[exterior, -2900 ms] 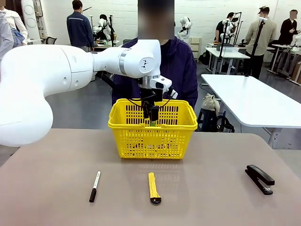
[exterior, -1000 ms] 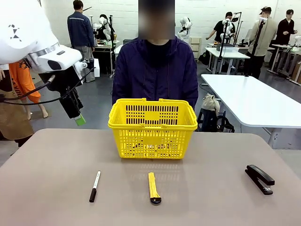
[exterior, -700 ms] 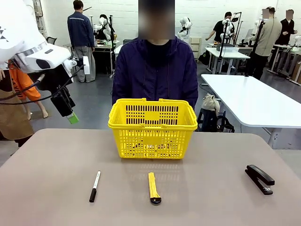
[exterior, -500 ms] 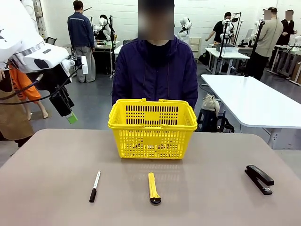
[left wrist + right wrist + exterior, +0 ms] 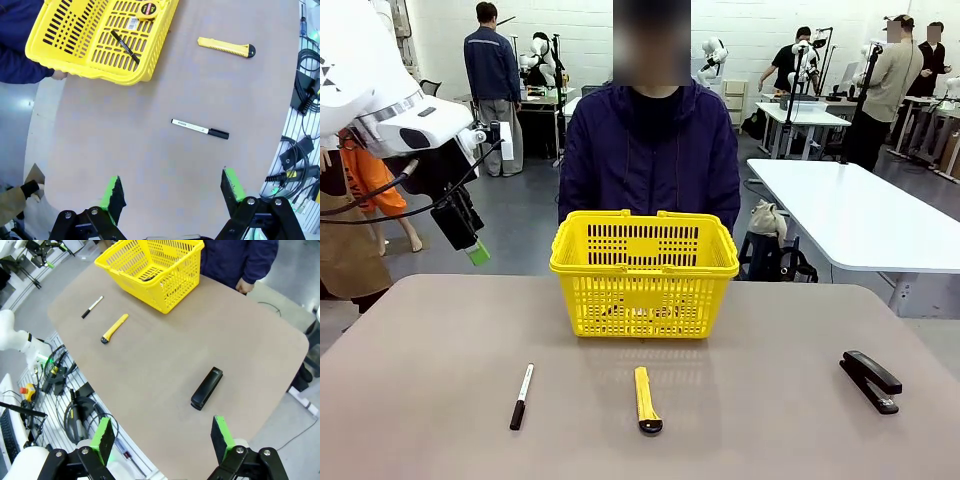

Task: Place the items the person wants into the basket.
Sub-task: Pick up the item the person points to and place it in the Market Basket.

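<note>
The left gripper point(image 5: 172, 186) hangs above the left end of the brown table point(image 5: 770, 350) with its green-padded fingers spread wide and nothing between them. It touches nothing. In its wrist view, a white-bodied marker with a black cap point(image 5: 200, 129) lies on the table just beyond the fingertips. Farther out is a yellow utility knife with a black tip point(image 5: 226, 47), also flat on the table.

Beyond both, toward the person in the dark hooded jacket point(image 5: 650, 150), stands the bright yellow plastic shopping basket with slotted sides point(image 5: 55, 30). On its floor are a thin black pen point(image 5: 125, 46) and a small yellow-and-black tape measure point(image 5: 148, 8).

The right gripper point(image 5: 162, 436) is held high off the table's near right corner. Its jaws are equally wide apart and empty. A black stapler point(image 5: 206, 388) lies on the table nearest its fingers, and the knife, marker and basket are well beyond.
</note>
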Robot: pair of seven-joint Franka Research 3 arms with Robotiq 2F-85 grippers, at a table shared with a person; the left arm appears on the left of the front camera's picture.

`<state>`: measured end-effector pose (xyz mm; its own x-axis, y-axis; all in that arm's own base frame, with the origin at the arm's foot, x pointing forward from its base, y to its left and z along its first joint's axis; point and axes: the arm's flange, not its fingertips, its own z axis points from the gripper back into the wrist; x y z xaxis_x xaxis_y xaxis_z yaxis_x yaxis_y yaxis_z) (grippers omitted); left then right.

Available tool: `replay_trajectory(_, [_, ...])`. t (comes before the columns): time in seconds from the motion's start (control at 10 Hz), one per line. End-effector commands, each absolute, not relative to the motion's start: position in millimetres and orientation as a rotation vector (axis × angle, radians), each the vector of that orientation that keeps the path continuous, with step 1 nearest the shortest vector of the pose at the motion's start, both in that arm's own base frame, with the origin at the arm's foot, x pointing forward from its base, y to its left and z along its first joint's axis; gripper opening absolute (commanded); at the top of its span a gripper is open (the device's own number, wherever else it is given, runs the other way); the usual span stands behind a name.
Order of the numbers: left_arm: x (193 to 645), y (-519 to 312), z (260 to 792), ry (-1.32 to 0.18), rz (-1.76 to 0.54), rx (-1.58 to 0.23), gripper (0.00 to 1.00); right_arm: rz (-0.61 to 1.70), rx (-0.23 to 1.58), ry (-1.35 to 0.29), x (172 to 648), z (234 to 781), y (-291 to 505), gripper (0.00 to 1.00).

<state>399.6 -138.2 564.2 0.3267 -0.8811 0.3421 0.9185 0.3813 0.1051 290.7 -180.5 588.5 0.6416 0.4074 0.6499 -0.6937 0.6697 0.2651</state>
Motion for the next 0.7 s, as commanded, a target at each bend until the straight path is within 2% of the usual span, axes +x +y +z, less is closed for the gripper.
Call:
replay_trajectory(0.0, [400.4,-138.4,563.6,-0.368,-1.177,-0.106,1.0,0.677,0.554,-0.615,291.4,588.4,-180.8,1.0])
replay_trajectory(0.2, [399.7,-138.1,564.2,-0.371,-1.182,-0.115,1.0,0.677,0.554,-0.615,291.4,588.4,-180.8,1.0])
replay_trajectory(0.3, [371.7,-105.8,564.7,-0.447,-1.206,-0.26,1.0,0.677,0.554,-0.615,291.4,588.4,-180.8,1.0])
replay_trajectory(0.4, [361.2,-79.6,575.0,-0.468,-1.233,-0.322,1.0,0.677,0.554,-0.615,291.4,588.4,-180.8,1.0])
replay_trajectory(0.6, [342.2,-35.6,583.2,-0.521,-1.227,-0.361,1.0,0.677,0.554,-0.615,291.4,588.4,-180.8,1.0])
